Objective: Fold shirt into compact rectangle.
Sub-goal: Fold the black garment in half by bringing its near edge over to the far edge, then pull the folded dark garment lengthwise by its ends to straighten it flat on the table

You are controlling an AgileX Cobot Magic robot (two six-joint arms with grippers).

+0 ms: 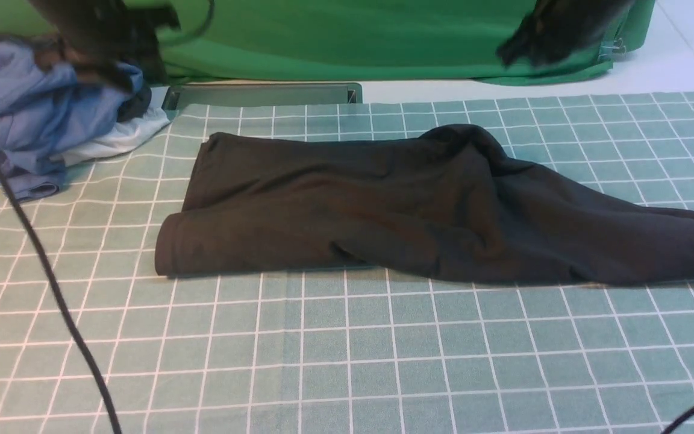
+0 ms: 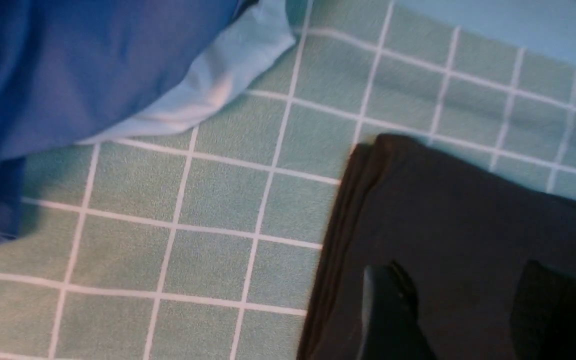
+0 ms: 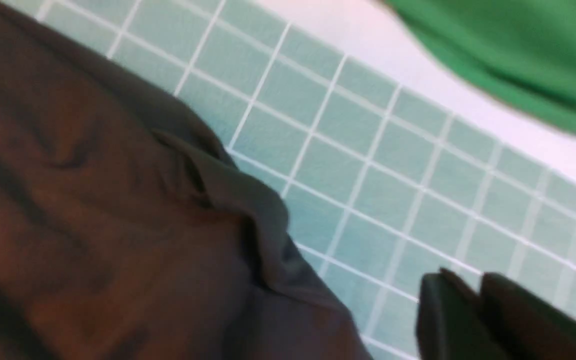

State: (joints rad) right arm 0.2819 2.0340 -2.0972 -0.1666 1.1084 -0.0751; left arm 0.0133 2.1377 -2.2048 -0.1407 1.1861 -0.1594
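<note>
On the pale green checked tablecloth (image 1: 347,349), the large black long-sleeved cotton shirt (image 1: 419,205) lies mid-table, half done. Its left end is a tidy stacked fold, while its right end sprawls loose and rumpled out towards the table's right edge. Both arms are up high at the back.

The left gripper (image 2: 458,272) hangs over the neat left end, fingers spread, nothing between them. The right gripper (image 3: 480,287) sits above bare cloth just beside the shirt's rumpled edge, fingers pressed together and empty.

The job now, I'd say, is that loose right end. To do it well, open the right jaws, come down on the outer hem and pinch every layer. Lift only enough to clear, then carry it leftwards over the body so the edges line up. The left could pin the folded end so nothing slides. Steer clear of the crumpled heap of blue and white garments (image 1: 34,114) at the far left.
</note>
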